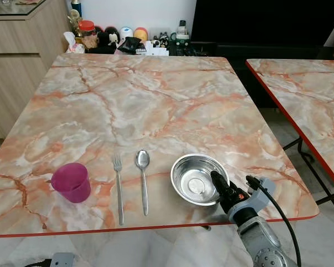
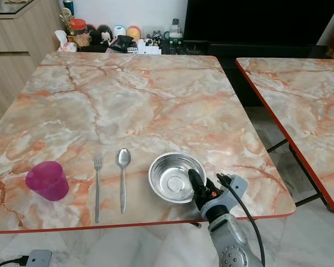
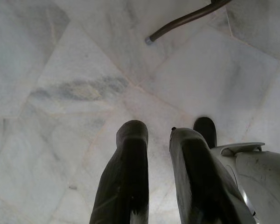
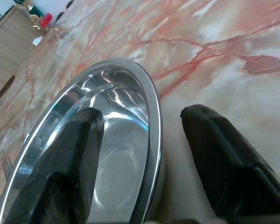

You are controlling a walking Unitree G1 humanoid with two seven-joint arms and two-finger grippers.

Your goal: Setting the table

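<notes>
Presently on the marble-patterned table (image 1: 156, 100), near its front edge, from the robot's left to right:

- Purple cup (image 1: 71, 182), upright, well apart from the cutlery.
- Fork (image 1: 118, 189) and spoon (image 1: 142, 179), lying side by side, handles toward the front edge, just apart from each other.
- Steel bowl (image 1: 192, 179), upright, just to the right of the spoon.

Right gripper (image 4: 140, 135): at the bowl's right-hand rim, fingers apart and straddling it. One finger (image 4: 77, 154) sits inside the bowl clear of the inner wall; the other finger (image 4: 224, 154) lies outside on the tabletop, with a gap between it and the rim. Not clamped.

Left gripper (image 3: 161, 158): hanging low over the pale marble floor (image 3: 60, 93), fingers parted by a narrow gap, nothing between them.

Second table (image 1: 306, 100) of the same pattern stands to the right. Jars and small items (image 1: 122, 39) crowd the far side.
</notes>
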